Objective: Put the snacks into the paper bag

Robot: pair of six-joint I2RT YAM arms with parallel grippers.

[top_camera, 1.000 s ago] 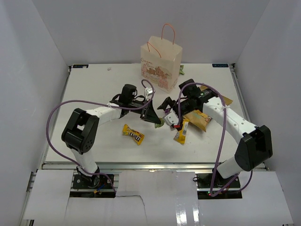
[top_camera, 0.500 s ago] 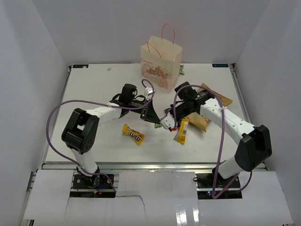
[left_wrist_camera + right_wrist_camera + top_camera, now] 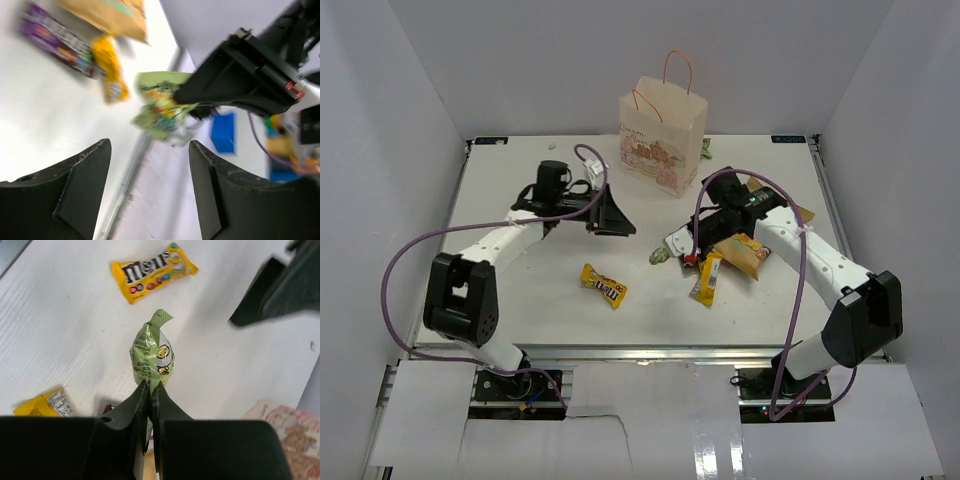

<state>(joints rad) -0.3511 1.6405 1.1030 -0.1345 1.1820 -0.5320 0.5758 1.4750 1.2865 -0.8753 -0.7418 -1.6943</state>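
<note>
My right gripper [image 3: 151,385] is shut on the tail of a small green snack packet [image 3: 152,357], holding it well above the table [image 3: 510,290] near the middle [image 3: 660,257]. My left gripper [image 3: 149,145] is open and empty; it stands apart to the upper left [image 3: 612,218]. The yellow M&M's pack [image 3: 604,284] lies flat in front. To the right lie a yellow bar [image 3: 706,280], a yellow-tan chip bag [image 3: 745,250] and a dark purple bar [image 3: 55,37]. The paper bag [image 3: 662,135] stands upright at the back.
A small green item [image 3: 706,150] lies right of the paper bag. The far end of the chip bag shows behind the right arm. White walls close in the table on three sides. Purple cables loop off both arms.
The left gripper opened, let go of the green packet and drew back to the upper left. The right gripper shut on the packet and keeps it.
</note>
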